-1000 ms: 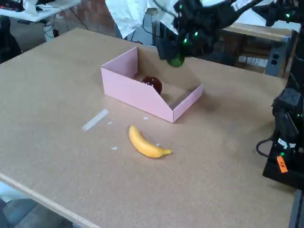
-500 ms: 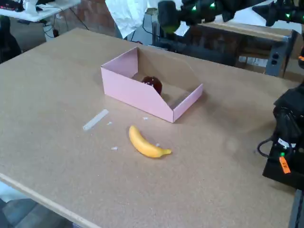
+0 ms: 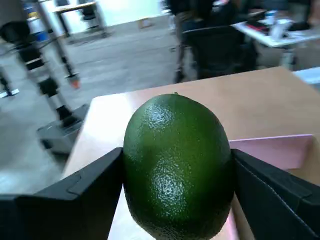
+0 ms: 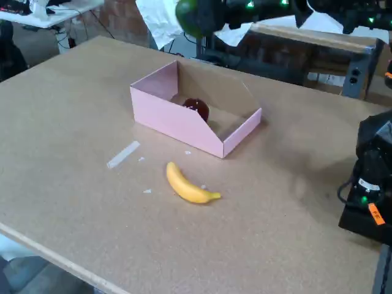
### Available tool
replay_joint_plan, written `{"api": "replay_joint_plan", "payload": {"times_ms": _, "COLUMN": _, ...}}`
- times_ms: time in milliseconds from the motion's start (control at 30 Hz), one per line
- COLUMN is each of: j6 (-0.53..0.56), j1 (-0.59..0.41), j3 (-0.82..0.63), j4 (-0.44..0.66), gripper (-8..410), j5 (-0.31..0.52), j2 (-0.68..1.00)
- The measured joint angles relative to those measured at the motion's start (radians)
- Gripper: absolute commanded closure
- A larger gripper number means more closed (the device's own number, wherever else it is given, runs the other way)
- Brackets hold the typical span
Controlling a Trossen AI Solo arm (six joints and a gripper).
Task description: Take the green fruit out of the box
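The green fruit (image 3: 177, 165) fills the middle of the wrist view, glossy and dimpled, clamped between two black fingers (image 3: 85, 195). In the fixed view my gripper (image 4: 195, 17) holds the green fruit (image 4: 186, 13) high at the top of the picture, above and behind the far side of the pink box (image 4: 177, 125). The box stands on the table with a dark red fruit (image 4: 197, 108) inside it. A pink wall of the box (image 3: 272, 150) shows below right of the fruit in the wrist view.
A yellow banana (image 4: 188, 185) lies on the table in front of the box. A pale strip (image 4: 123, 154) lies to its left. Black equipment (image 4: 370, 184) stands at the table's right edge. Benches and clutter stand behind the table.
The gripper has risen with the green fruit from just above the box's far wall, and moved up and left to the top of the fixed view.
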State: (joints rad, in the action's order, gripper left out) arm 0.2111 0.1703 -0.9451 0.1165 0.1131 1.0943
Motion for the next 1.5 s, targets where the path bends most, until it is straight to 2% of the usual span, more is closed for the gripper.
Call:
{"api": "replay_joint_plan", "payload": {"times_ms": 367, "j6": 0.008, "j1": 0.239, "j3": 0.000, "j4": 0.089, "gripper": 402, "j5": 0.030, "j2": 0.006}}
{"api": "replay_joint_plan", "payload": {"times_ms": 633, "j6": 0.031, "j1": 0.341, "j3": 0.000, "j4": 0.197, "gripper": 402, "j5": 0.060, "j2": 0.093}}
{"api": "replay_joint_plan", "payload": {"times_ms": 1000, "j6": 0.045, "j1": 0.382, "j3": 0.000, "j4": 0.243, "gripper": 402, "j5": 0.066, "j2": 0.313}}
{"api": "replay_joint_plan", "payload": {"times_ms": 1500, "j6": 0.057, "j1": 0.389, "j3": 0.000, "j4": 0.198, "gripper": 402, "j5": -0.048, "j2": 0.577}}
